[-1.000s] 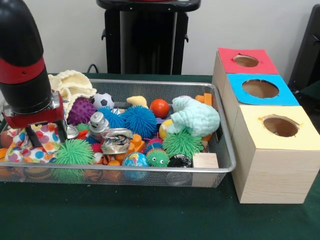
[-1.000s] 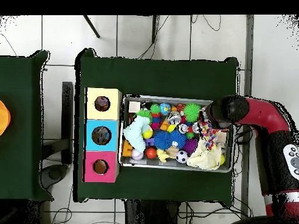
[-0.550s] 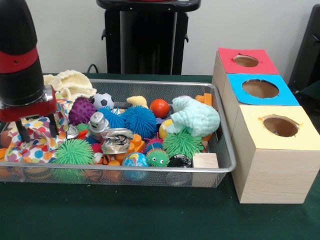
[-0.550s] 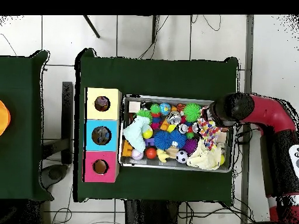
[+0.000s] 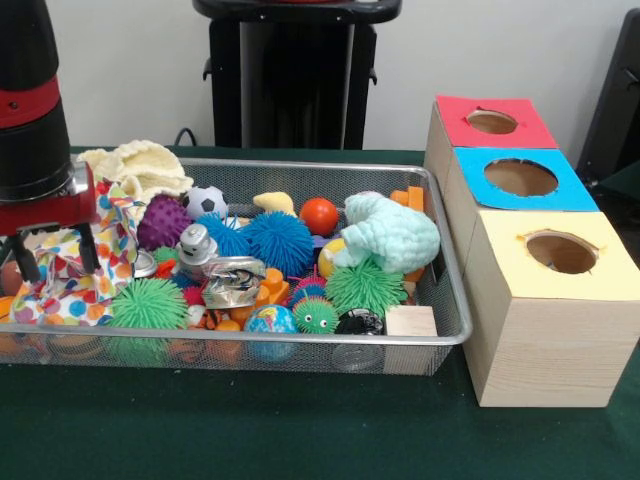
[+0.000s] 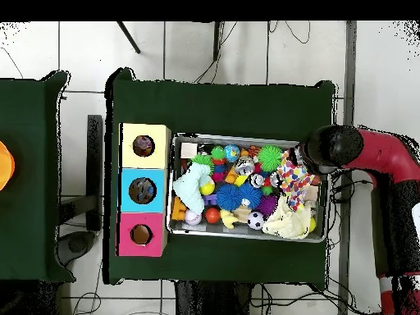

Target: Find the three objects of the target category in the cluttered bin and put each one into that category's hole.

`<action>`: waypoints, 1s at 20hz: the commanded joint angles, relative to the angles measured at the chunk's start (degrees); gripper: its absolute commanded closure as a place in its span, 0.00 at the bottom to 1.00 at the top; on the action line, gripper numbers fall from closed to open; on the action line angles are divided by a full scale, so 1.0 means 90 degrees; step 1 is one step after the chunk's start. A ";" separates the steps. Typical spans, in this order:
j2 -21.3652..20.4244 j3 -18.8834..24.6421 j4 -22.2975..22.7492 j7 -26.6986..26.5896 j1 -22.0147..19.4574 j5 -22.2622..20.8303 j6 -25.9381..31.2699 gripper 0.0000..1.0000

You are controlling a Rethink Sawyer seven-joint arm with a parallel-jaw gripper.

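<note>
So the gripper [image 5: 55, 262] hangs over the left end of the wire bin [image 5: 440, 330] w/ both fingers spread wide, holding nothing, right above the polka-dot cloth [image 5: 75, 285]. Green spiky ball [image 5: 148, 303] sits just beside that cloth, and the red/blue/yellow hole boxes [image 5: 527, 185] stand touching the bin's other end.

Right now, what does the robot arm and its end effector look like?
The arm is a thick, rounded black cylinder with a red band around it, ending in a red block with a metallic plate. From that block hang two thin dark fingers of the end effector. In the overhead view the arm is a bulky red tube with a black rounded end.
</note>
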 commanded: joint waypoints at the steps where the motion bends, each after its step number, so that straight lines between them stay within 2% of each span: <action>1: 0.0329 0.0213 0.0003 -0.2023 -0.0033 -0.0240 -0.0054 0.00; 5: 0.0577 0.0179 -0.0142 -0.2050 -0.0025 -0.0407 -0.0270 0.00; 8: 0.1006 0.0196 -0.0431 -0.2158 -0.0027 -0.0493 -0.0382 0.00; 20: 0.1241 0.0194 -0.0698 -0.2365 0.0043 -0.0610 -0.0377 0.00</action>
